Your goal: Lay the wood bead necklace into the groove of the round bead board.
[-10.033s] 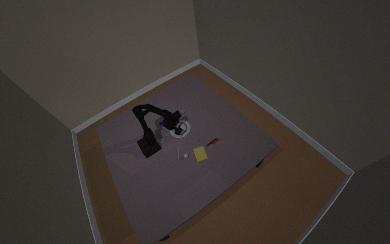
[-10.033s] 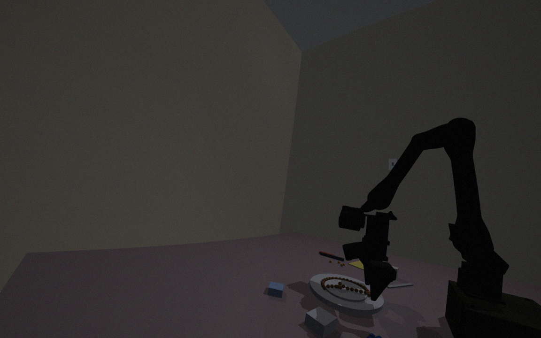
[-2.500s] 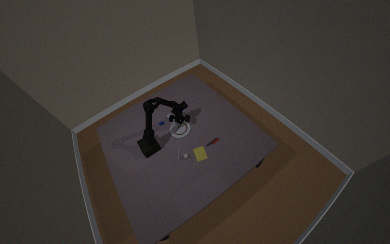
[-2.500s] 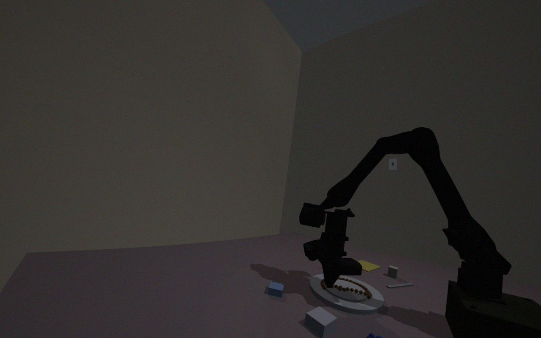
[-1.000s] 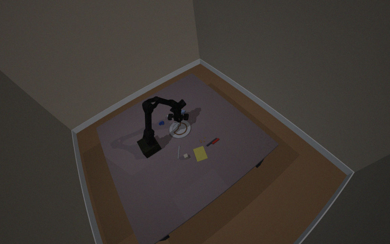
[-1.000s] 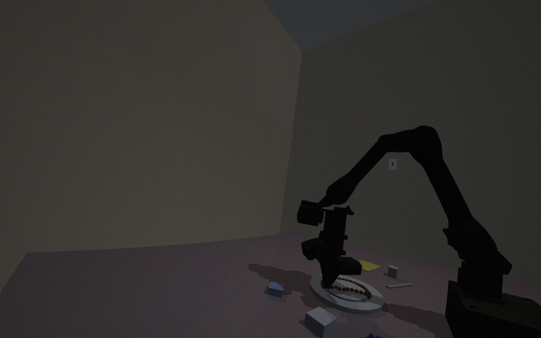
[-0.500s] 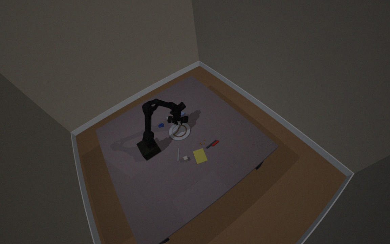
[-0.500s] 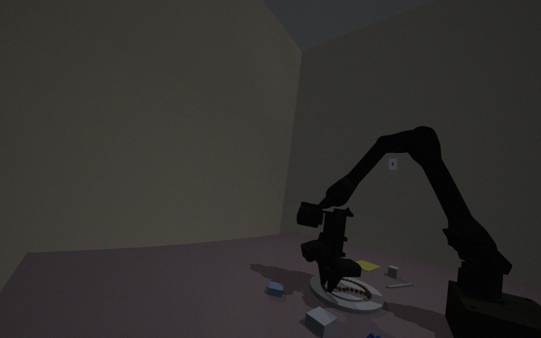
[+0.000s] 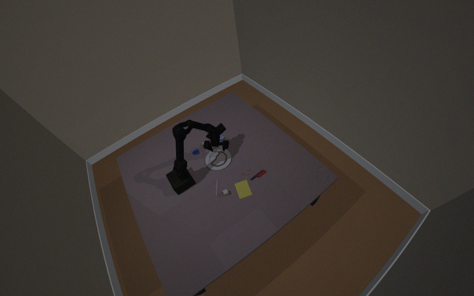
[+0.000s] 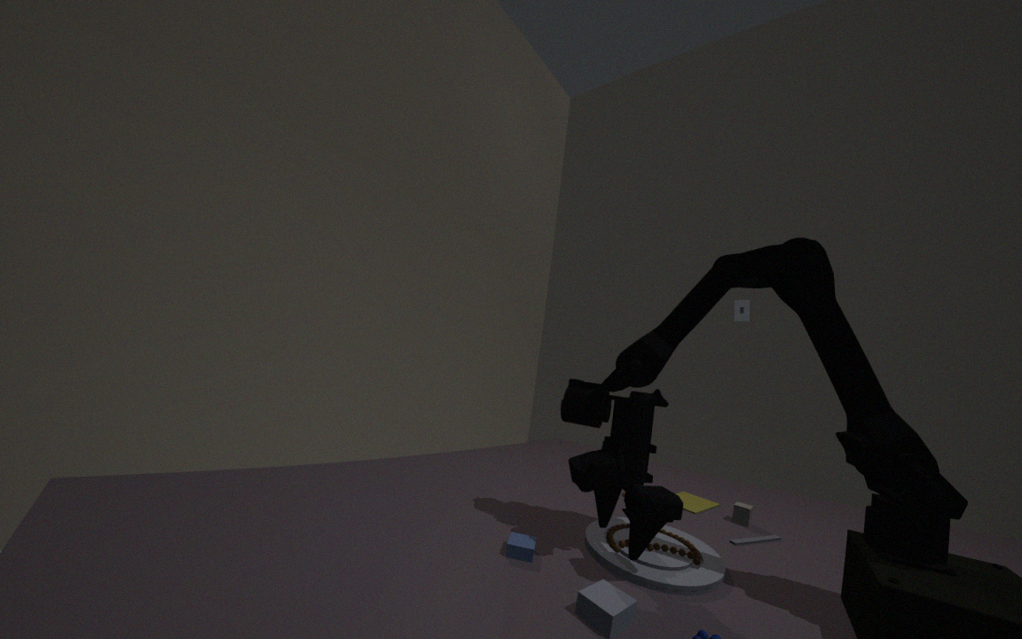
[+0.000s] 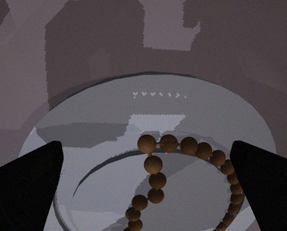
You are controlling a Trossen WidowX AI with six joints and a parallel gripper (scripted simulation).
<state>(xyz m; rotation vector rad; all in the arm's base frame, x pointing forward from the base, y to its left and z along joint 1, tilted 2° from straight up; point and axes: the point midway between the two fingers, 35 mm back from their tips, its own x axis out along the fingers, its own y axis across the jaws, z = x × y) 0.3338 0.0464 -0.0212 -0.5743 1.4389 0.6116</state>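
The wood bead necklace (image 9: 226, 158) (image 10: 677, 549) (image 11: 189, 145) lies on the round bead board (image 9: 206, 160) (image 10: 709, 578) (image 11: 95, 102). In the wrist view its right side curves along the groove's right side. From a sharp bend at the top, the other side runs down across the raised middle disc. The left arc of the groove holds no beads. My gripper (image 9: 218, 151) (image 10: 618, 540) (image 11: 150, 151) is open, its fingers wide apart and low over the board on either side of the bend. The right finger hides a few beads, and the necklace's near part is outside the wrist view.
A blue block (image 10: 521, 546) and a pale block (image 10: 606, 607) lie beside the board, near a blue bead cluster (image 9: 195, 151). Farther off are a grey stick (image 9: 216, 187), a small white cube (image 9: 225, 191), a yellow sheet (image 9: 243, 189) and a red and dark tool (image 9: 261, 173).
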